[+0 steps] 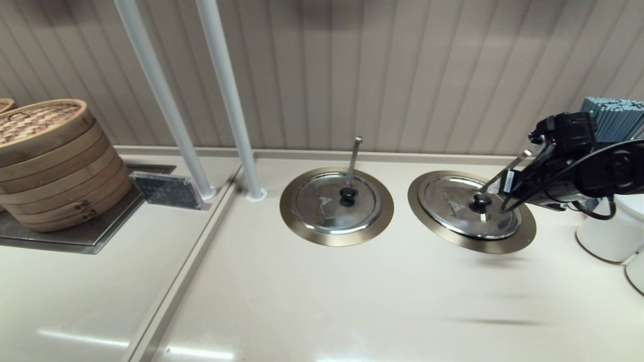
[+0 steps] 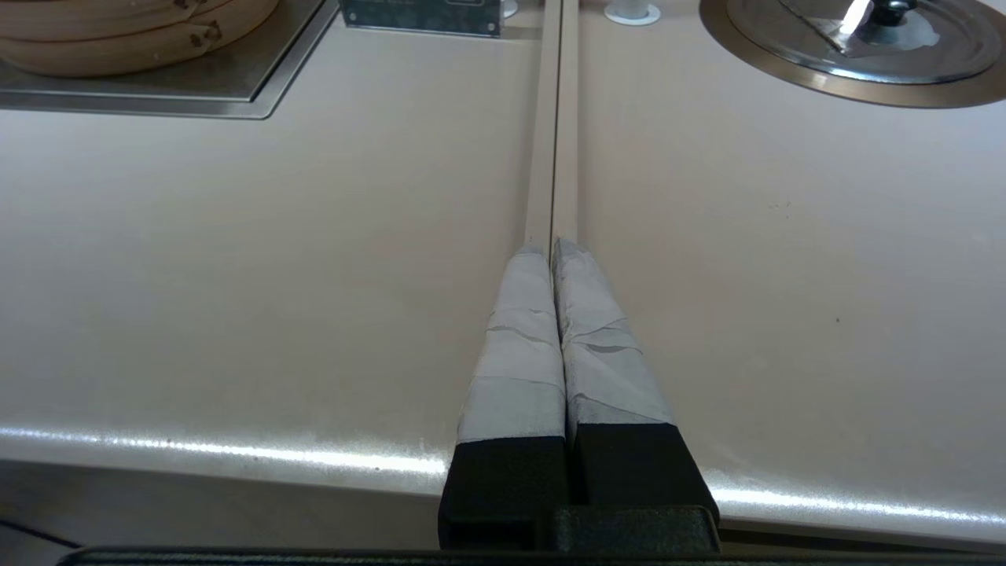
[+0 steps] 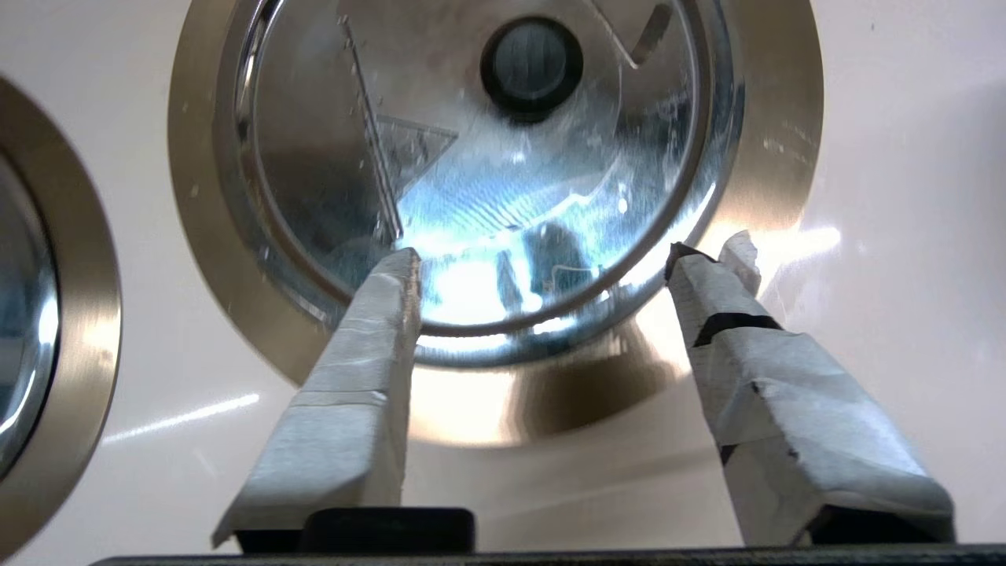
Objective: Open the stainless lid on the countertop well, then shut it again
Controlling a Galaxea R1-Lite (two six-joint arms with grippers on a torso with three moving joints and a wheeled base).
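Note:
The stainless lid [image 1: 470,206] with its black knob [image 1: 481,201] lies on the countertop well, whose bronze rim [image 1: 508,244] rings it. The slanted ladle handle [image 1: 505,173] sticks out toward the back right. My right gripper [image 1: 508,188] hovers over the lid's right side. In the right wrist view the gripper [image 3: 546,259] is open, its taped fingertips [image 3: 393,283] above the lid's [image 3: 471,157] near edge, short of the knob [image 3: 532,67], holding nothing. My left gripper [image 2: 552,245] is shut and empty over the counter seam, outside the head view.
The twin lid [image 1: 336,201] with a nearly vertical ladle handle [image 1: 353,156] sits left of the task well. Two white poles [image 1: 231,100] rise to the left of it. Bamboo steamers [image 1: 50,161] stand far left, white containers [image 1: 611,231] and a blue chopstick bundle [image 1: 614,118] far right.

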